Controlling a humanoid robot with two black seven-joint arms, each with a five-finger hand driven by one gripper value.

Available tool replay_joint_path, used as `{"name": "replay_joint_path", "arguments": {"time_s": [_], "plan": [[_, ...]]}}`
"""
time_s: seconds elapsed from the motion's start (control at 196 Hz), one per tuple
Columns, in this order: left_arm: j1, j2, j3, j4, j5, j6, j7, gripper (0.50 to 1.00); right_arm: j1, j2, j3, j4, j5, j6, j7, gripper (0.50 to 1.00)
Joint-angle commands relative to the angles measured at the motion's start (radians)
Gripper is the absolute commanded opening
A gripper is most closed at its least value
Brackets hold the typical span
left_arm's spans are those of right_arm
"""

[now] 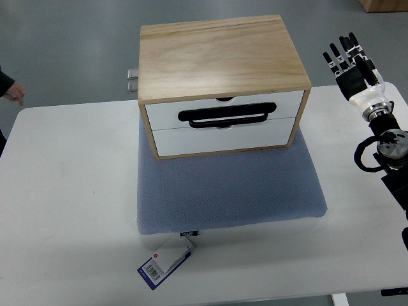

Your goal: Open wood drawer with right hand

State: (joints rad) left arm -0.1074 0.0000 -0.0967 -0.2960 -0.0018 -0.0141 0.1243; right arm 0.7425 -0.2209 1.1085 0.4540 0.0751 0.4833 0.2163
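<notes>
A light wood drawer box (220,57) with two white drawer fronts stands on a blue-grey cushion (229,185) in the middle of the white table (70,191). Both drawers look closed. A black handle (227,116) sits on the upper drawer (223,105). My right hand (349,60) is raised at the far right, to the right of the box and apart from it, fingers spread and holding nothing. My left arm does not show.
A white and blue tag (164,261) hangs from the cushion's front edge onto the table. A person's hand and dark sleeve (9,89) show at the left edge. A metal fitting (132,80) sticks out behind the box's left side.
</notes>
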Motion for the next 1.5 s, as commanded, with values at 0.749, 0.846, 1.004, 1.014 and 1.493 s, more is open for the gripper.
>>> {"name": "replay_joint_path", "arguments": {"time_s": [0.749, 0.846, 1.004, 1.014, 1.493], "plan": [[-0.011, 0.0, 0.003, -0.014, 0.014, -0.004, 0.0, 1.0, 0.589, -0.476, -0.599, 0.365, -0.753, 0.026, -0.226, 0.944], [-0.014, 0.0, 0.003, -0.015, 0.014, -0.006, 0.0, 1.0, 0.738, -0.543, -0.714, 0.544, -0.854, 0.109, -0.317, 0.944], [-0.015, 0.0, 0.003, -0.014, 0.014, -0.01, 0.0, 1.0, 0.951, -0.565, -0.854, 0.793, -0.865, 0.128, -0.505, 0.944], [-0.015, 0.0, 0.003, -0.014, 0.014, -0.01, 0.0, 1.0, 0.965, -0.563, -0.864, 0.807, -0.864, 0.128, -0.514, 0.944], [-0.015, 0.0, 0.002, -0.012, 0.012, -0.014, 0.0, 1.0, 1.17, -0.327, -1.176, 1.016, -0.54, 0.075, -0.813, 0.94]]}}
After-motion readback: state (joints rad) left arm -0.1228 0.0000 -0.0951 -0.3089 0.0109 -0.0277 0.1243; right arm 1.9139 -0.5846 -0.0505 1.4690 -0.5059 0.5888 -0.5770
